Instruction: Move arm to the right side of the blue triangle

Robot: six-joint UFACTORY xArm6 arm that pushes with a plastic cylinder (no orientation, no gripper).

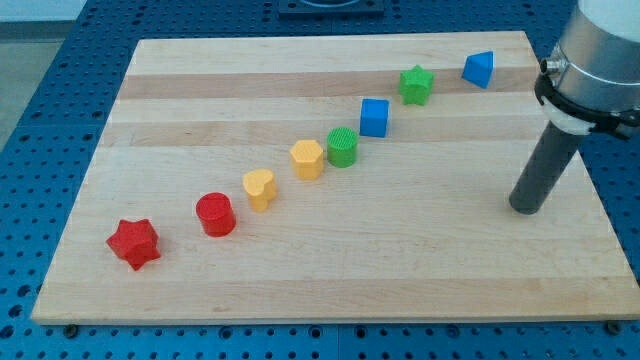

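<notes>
Blue triangle: small wedge-shaped block, sitting near the tabletop's top right corner, ending a diagonal row beside the green star and blue cube. My tip is resting well below and rightward of it, apart from every block, seemingly approaching its right side; no hand is fitted, so nothing is being pinched.

No text, label, brand, number or sign can be read on the desk, and the blocks seem unmarked, though they show too small to be sure.
</notes>
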